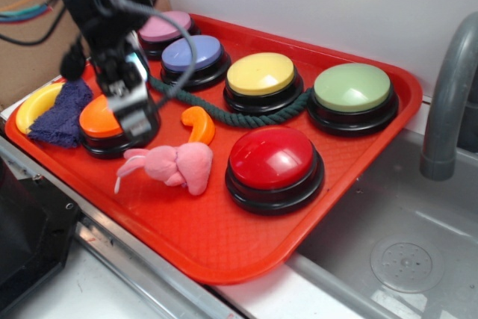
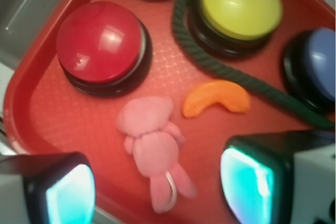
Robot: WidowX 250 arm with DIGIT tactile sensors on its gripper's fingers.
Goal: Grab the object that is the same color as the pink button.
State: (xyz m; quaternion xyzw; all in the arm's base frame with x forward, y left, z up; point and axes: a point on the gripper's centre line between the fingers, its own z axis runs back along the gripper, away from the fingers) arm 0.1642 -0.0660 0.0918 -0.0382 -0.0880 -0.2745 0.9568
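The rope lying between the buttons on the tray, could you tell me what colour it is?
The rope is dark green, clearest in the wrist view.

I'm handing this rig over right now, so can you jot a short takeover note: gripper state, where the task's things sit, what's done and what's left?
Gripper: open, empty, hovering over the red tray, its fingers either side of the pink plush toy's ear end in the wrist view.
Pink plush toy: lying flat on the tray between the red button and the orange curved piece.
Pink button: back left of the tray.
Done: approach and rough alignment.
Left: descend, close on the toy, lift.
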